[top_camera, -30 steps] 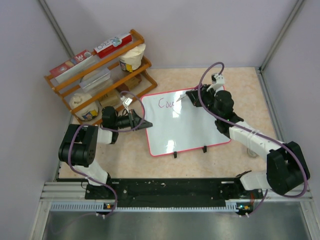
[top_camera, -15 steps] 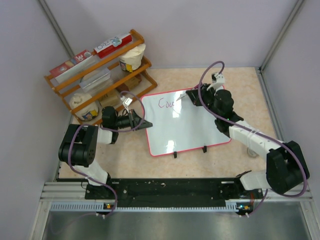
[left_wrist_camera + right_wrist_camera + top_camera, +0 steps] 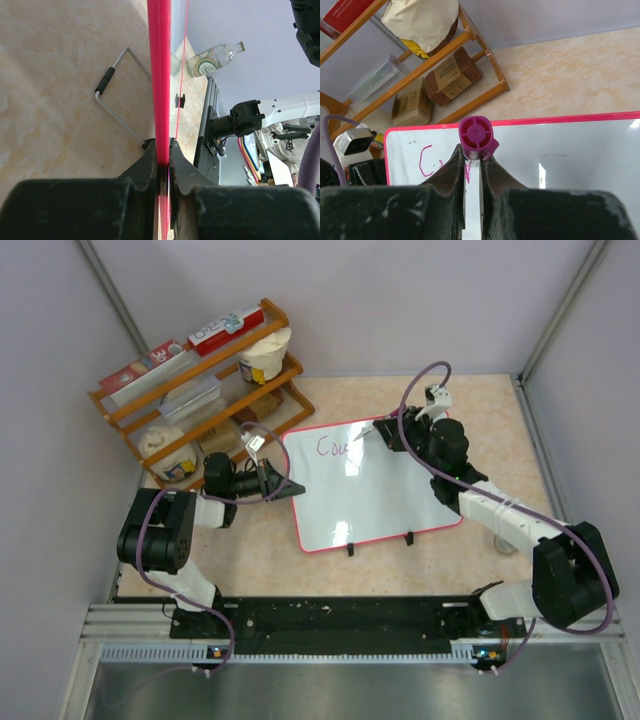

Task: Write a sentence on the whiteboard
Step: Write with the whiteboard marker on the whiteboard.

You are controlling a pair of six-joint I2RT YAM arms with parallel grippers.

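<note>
The whiteboard [image 3: 370,485] stands propped at a slant mid-table, white with a pink-red rim and two black clips at its near edge. My left gripper [image 3: 285,488] is shut on its left rim; the rim [image 3: 160,75] runs straight up between the jaws in the left wrist view. My right gripper [image 3: 385,432] is shut on a marker [image 3: 476,137] with a purple cap end, its tip down on the board's far left part. The sentence [image 3: 334,447] shows only its first pink letters, "Cou". The board [image 3: 560,150] and a pink "C" [image 3: 426,161] show in the right wrist view.
A wooden rack [image 3: 200,390] with boxes, bags and a tub stands at the back left, close to my left arm. A clear bottle [image 3: 215,57] lies beyond the board. A wire stand [image 3: 117,95] lies on the table by the board's edge.
My right gripper with the marker has shifted slightly along the first line. The left gripper and the board have not moved.
</note>
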